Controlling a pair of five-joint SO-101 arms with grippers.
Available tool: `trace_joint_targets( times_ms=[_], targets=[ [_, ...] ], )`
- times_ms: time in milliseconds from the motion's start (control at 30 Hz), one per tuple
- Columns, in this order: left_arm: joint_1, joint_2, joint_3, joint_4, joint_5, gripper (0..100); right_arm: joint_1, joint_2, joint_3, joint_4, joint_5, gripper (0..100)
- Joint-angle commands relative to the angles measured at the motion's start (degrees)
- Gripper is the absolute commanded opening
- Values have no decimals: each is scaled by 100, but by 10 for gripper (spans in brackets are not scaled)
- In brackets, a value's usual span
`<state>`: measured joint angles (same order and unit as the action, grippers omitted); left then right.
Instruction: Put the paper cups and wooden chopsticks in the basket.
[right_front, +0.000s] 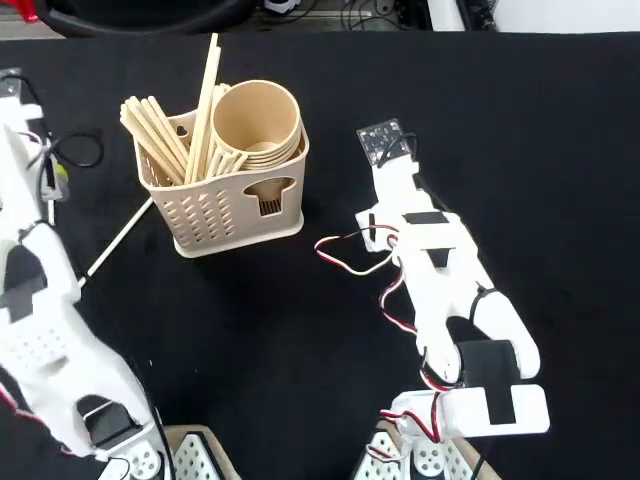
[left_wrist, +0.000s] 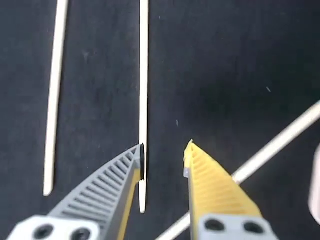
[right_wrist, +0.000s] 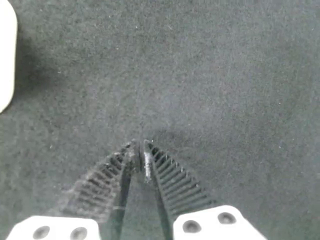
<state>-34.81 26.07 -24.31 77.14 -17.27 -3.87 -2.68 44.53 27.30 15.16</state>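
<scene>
1. In the upper left of the high view we see the beige basket (right_front: 225, 205) standing upright on the black table (right_front: 540, 140).
2. A nested stack of paper cups (right_front: 258, 120) sits mouth-up in the basket's right half. A bundle of chopsticks (right_front: 160, 135) leans out of its left half, and one tall chopstick (right_front: 207, 90) rises highest between the two.
3. A loose chopstick (right_front: 118, 238) lies slantwise on the table left of the basket, with its upper end near the basket's foot.
4. The left arm (right_front: 40, 330) runs along the left edge of the high view. The right arm (right_front: 430, 260) stretches from the lower right up toward the centre and ends to the right of the basket, apart from it.
5. In the left wrist view the left gripper (left_wrist: 165, 149) is low over the table with its fingers apart, a grey finger (left_wrist: 112, 185) and a yellow finger (left_wrist: 215, 185).
6. A middle chopstick (left_wrist: 143, 90) lies flat in the gap between them, right against the grey finger's tip. We cannot tell whether they touch.
7. An outer chopstick (left_wrist: 55, 95) lies nearly parallel to it beyond the grey finger. A slanting chopstick (left_wrist: 275, 145) passes beneath the yellow finger.
8. In the right wrist view the right gripper (right_wrist: 139, 147) has its fingertips pressed together above the table.
</scene>
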Motion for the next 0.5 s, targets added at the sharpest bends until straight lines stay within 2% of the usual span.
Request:
trace_joint_targets(
  times_ms=[0, 333, 467],
  targets=[
    [-75, 993, -910, -396, -9, 148, -70, -22, -110, -79, 44, 11],
    [-215, 3270, -4040, 809, -97, 148, -62, -22, -110, -79, 44, 11],
    [-189, 3807, -5323, 1512, -703, 148, -62, -22, -110, -79, 44, 11]
  ],
)
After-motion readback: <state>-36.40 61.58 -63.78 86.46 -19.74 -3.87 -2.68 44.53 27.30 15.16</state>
